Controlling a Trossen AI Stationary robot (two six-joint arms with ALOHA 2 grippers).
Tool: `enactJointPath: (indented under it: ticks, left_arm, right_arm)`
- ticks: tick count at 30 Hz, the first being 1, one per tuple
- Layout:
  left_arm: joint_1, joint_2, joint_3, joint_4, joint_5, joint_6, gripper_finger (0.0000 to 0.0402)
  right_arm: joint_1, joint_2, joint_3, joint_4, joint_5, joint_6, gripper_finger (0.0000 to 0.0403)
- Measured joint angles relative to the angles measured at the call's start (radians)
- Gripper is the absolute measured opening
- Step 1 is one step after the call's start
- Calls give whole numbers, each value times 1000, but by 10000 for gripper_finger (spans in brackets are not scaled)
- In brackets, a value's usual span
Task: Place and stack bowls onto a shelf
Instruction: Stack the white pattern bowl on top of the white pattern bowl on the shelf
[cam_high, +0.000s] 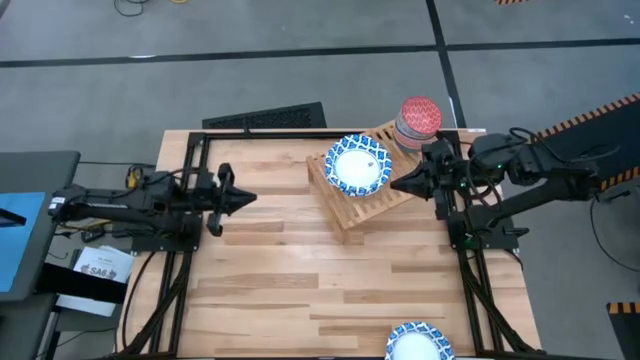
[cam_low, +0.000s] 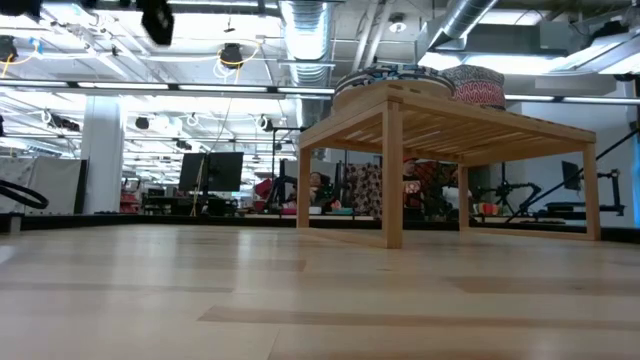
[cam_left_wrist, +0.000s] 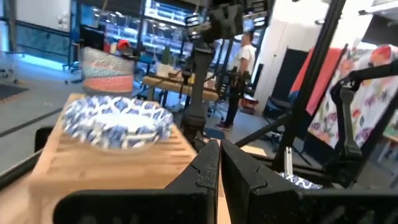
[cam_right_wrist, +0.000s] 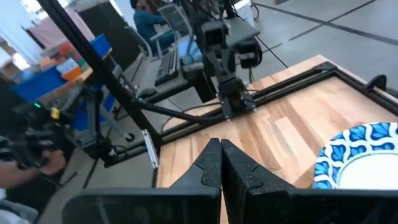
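Two arms, both matte black, boxy segmented links with rounded joint housings. Left arm (cam_high: 140, 205) has a small yellow-orange tag or connector near its base end. Right arm (cam_high: 540, 165) carries a small green indicator light on the wrist housing. Black cables run along both arms and down to black frame rails. Left pincer (cam_high: 245, 198): two black tapered fingers ending in a point. Right pincer (cam_high: 398, 184): same black wedge-shaped fingers, flat faceted sides, no visible markings.
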Motion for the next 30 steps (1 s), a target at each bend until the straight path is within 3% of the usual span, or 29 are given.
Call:
enactJointPath:
  ticks: [11, 19, 30]
  left_arm:
    - [4, -326, -260, 52, -20, -101, 0]
    - [4, -487, -389, 86, -83, -120, 0]
    - [4, -511, -429, 143, -99, -191, 0]
  right_arm:
    - [0, -1, 0, 14, 0, 47, 21]
    - [0, -4, 0, 6, 0, 47, 21]
    - [51, -61, -8, -148, -3, 84, 21]
